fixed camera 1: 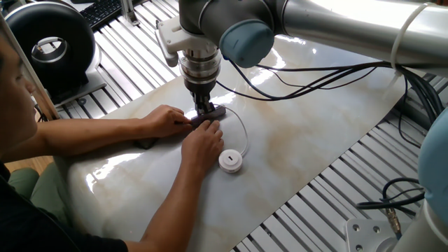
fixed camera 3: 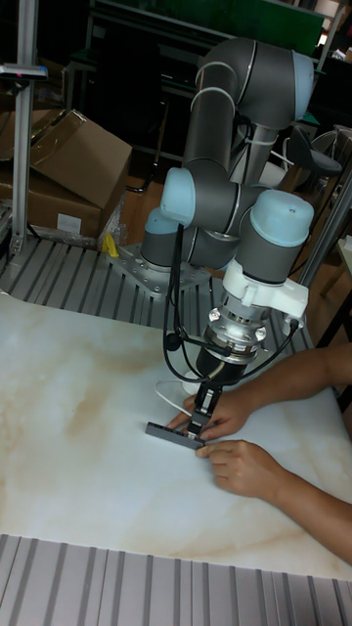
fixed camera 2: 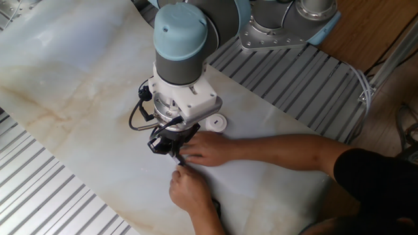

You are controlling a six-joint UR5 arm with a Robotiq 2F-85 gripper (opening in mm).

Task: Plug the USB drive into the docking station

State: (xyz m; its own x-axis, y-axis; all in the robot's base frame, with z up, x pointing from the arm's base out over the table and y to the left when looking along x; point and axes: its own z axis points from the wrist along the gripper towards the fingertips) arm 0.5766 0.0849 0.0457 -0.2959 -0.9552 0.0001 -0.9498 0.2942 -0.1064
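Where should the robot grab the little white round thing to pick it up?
Probably by its round edge, coming straight down from above. The round white puck lies flat on the table with its sides clear, though its thin white cable leaves one side, so the fingers should avoid that spot.

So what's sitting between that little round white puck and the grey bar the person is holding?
In one fixed view, only the person's hand and the thin white cable lie between the round white puck and the slim grey bar.

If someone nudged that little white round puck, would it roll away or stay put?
The round white puck lies flat on the smooth table, so it would probably slide rather than roll. It looks small and light. Its thin white cable loops loosely and would likely flop and trail after it.
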